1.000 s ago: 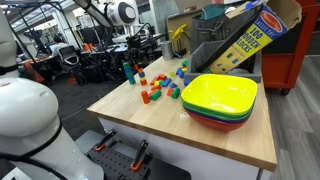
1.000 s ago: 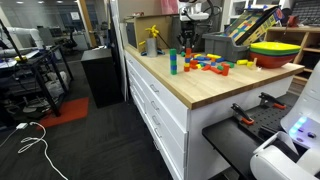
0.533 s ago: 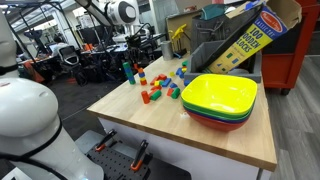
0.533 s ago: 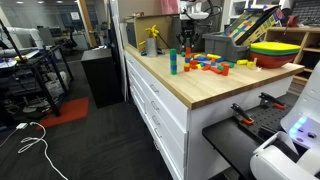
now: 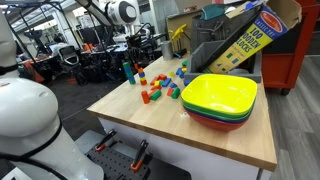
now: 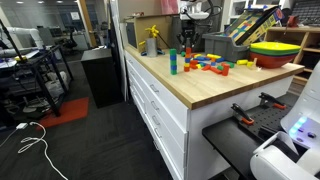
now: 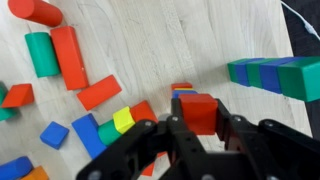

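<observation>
Gripping a red block (image 7: 198, 108), the gripper (image 7: 198, 120) has its two dark fingers (image 7: 150, 135) clamped against the block's left and right sides, and the block sits square between them in the wrist view. Just beyond the held block a small stack (image 7: 181, 89) shows a red bottom with blue and yellow edges above it; whether the block touches it cannot be told. To the right stands a tower (image 7: 270, 76) of alternating green and blue blocks with green at its far end, apart from the gripper. To the left loose pieces lie on the pale wooden table (image 7: 170, 40): a yellow cube (image 7: 123, 120) touching a green cube (image 7: 108, 133), a blue bar (image 7: 88, 130), a red bar (image 7: 100, 92), a long red plank (image 7: 68, 55) beside a green cylinder (image 7: 42, 53), and a red cylinder (image 7: 35, 12) at the top corner.

In both exterior views the gripper (image 5: 128, 58) (image 6: 187, 40) hangs low over the far end of the table (image 5: 200, 135) (image 6: 190, 90), near the tower (image 5: 128, 73) (image 6: 172, 62), with the scattered pieces (image 5: 160, 90) (image 6: 210, 64) spread toward the middle. A pile of bowls (image 5: 220, 95) (image 6: 275, 50), yellow on top, sits well apart from the gripper, and a block box (image 5: 250, 35) leans behind it
</observation>
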